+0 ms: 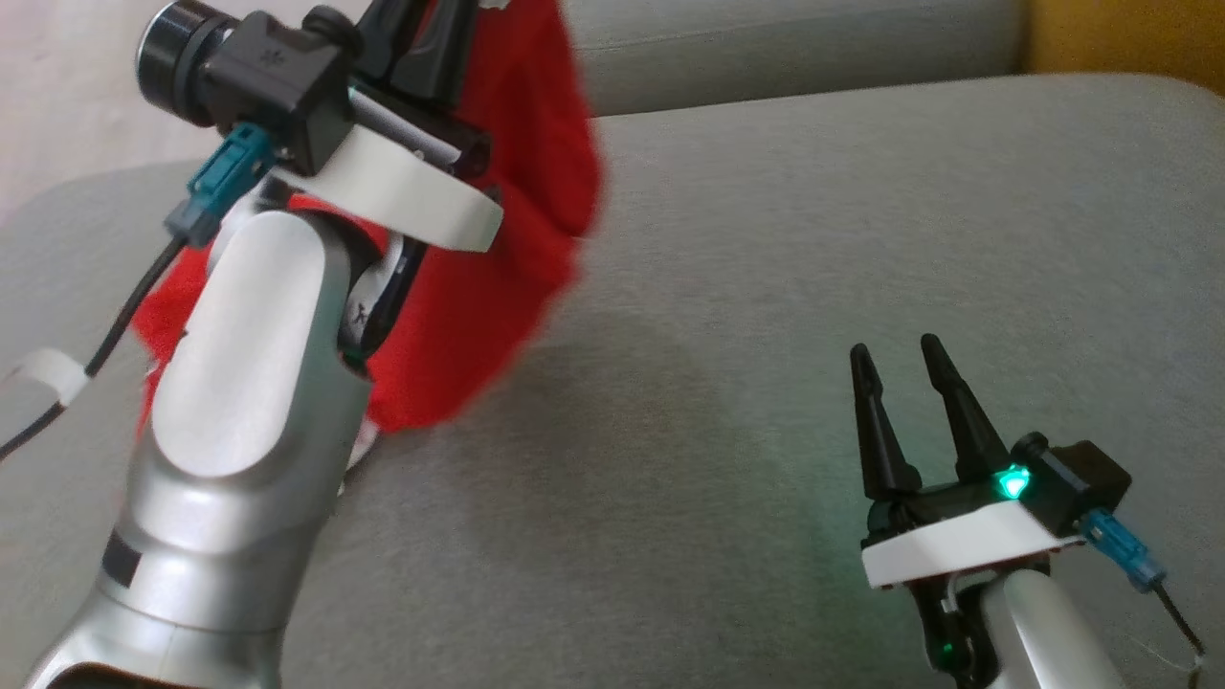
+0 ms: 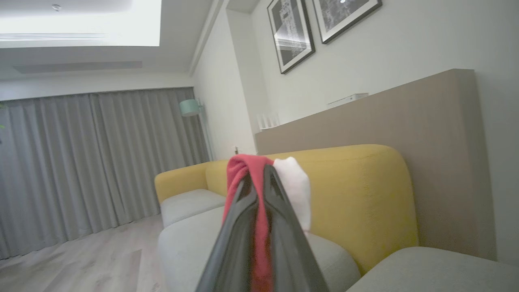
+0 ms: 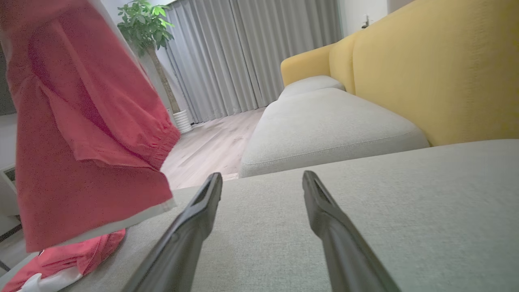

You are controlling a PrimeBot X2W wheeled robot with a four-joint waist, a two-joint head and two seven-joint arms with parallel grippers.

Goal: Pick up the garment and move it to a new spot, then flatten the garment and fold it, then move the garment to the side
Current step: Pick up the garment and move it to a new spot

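Right of the garment (image 1: 498,287), the grey seat cushion (image 1: 813,239) lay bare. My right hand (image 1: 893,346), fingers spread, had free passage low over it. The garment itself hung pinched in my left hand (image 2: 259,178) like a red curtain, its lower folds clear above the cushion, so it blocked any straight reach across to that side. My own left forearm (image 1: 249,383) stood just in front of the garment and barred the near approach. Farther off from the garment, the yellow backrest (image 3: 425,73) walled the seat's back edge. Past the garment's hem, the wood floor (image 3: 211,142) ran clear as far as a potted plant (image 3: 142,24).
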